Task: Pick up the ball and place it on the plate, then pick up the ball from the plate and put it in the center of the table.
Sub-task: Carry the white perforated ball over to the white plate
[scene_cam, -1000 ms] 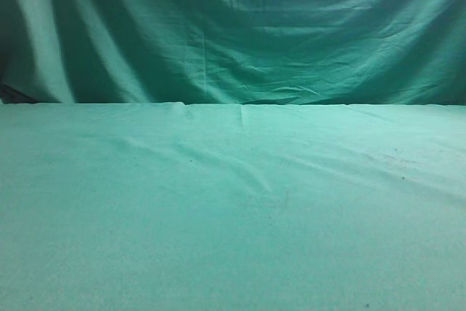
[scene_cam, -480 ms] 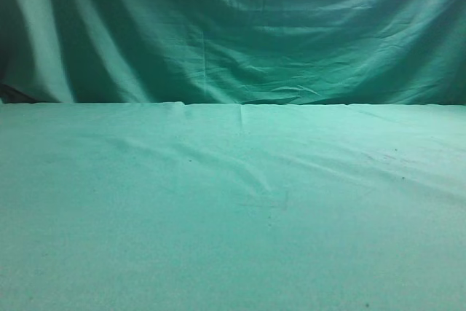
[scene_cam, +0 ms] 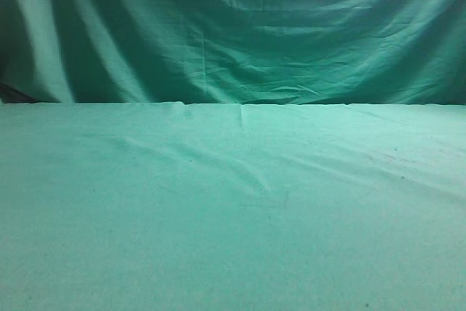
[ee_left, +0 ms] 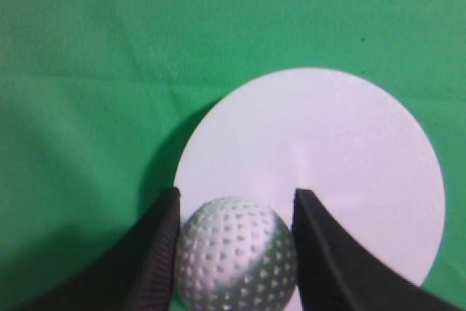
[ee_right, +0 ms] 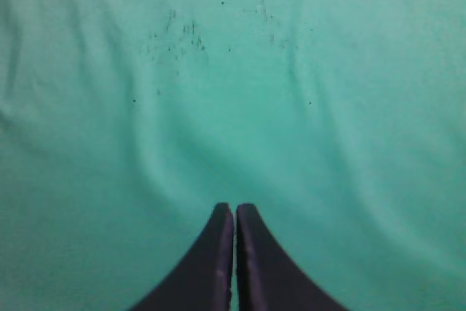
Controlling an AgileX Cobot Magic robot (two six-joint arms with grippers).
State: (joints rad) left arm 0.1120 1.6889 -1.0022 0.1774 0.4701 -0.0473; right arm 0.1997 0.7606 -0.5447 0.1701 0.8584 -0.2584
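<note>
In the left wrist view the white dimpled ball [ee_left: 234, 253] sits between the two black fingers of my left gripper [ee_left: 236, 200]. Both fingers touch its sides, so the gripper is shut on it. The ball is over the near left edge of the round white plate [ee_left: 342, 151], which lies on the green table [ee_left: 73, 71]. I cannot tell whether the ball rests on the plate or hangs just above it. My right gripper [ee_right: 234, 210] is shut and empty over bare green cloth. The exterior view shows no ball, plate or gripper.
The exterior view shows only the wrinkled green table cloth [scene_cam: 233, 216] and the draped green backdrop curtain [scene_cam: 233, 34] behind it. Small dark specks [ee_right: 182, 38] mark the cloth ahead of the right gripper.
</note>
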